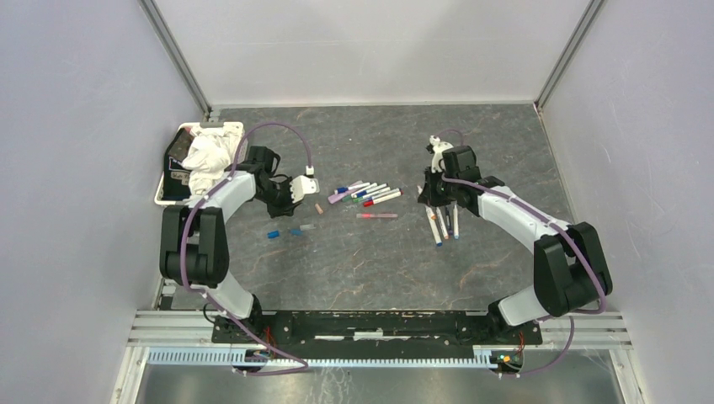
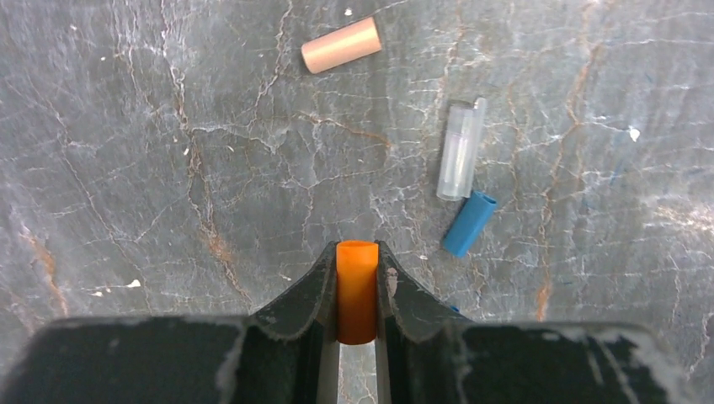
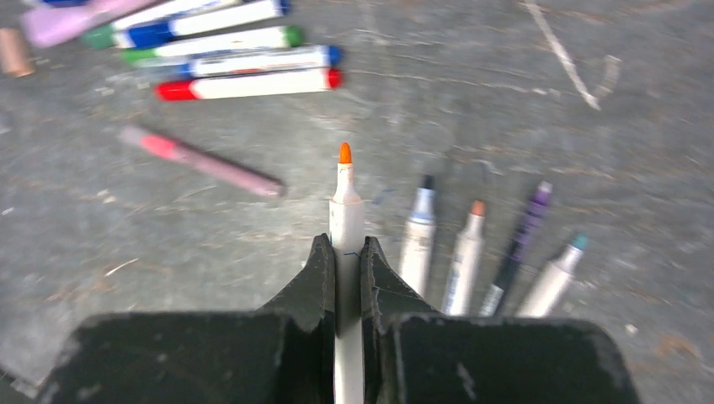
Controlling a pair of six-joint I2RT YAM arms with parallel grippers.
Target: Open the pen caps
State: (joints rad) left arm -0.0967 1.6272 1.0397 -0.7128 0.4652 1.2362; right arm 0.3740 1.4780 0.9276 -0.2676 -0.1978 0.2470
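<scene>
Orange pen uncapped, halves held apart.
I have the left gripper (image 2: pixel 357 248) clenched on the orange cap (image 2: pixel 357 295) and the right gripper (image 3: pixel 346 242) clamping the marker (image 3: pixel 346 202), presumably for separate piles.

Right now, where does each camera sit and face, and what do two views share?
Top external: above and behind, looking down on the table; left arm and right arm show.
Left wrist: on the left arm, looking down past the left gripper, shut on an orange cap.
Right wrist: likewise, looking down past the right gripper, shut on an uncapped marker.
Shared: left wrist and top both show the peach cap.
</scene>
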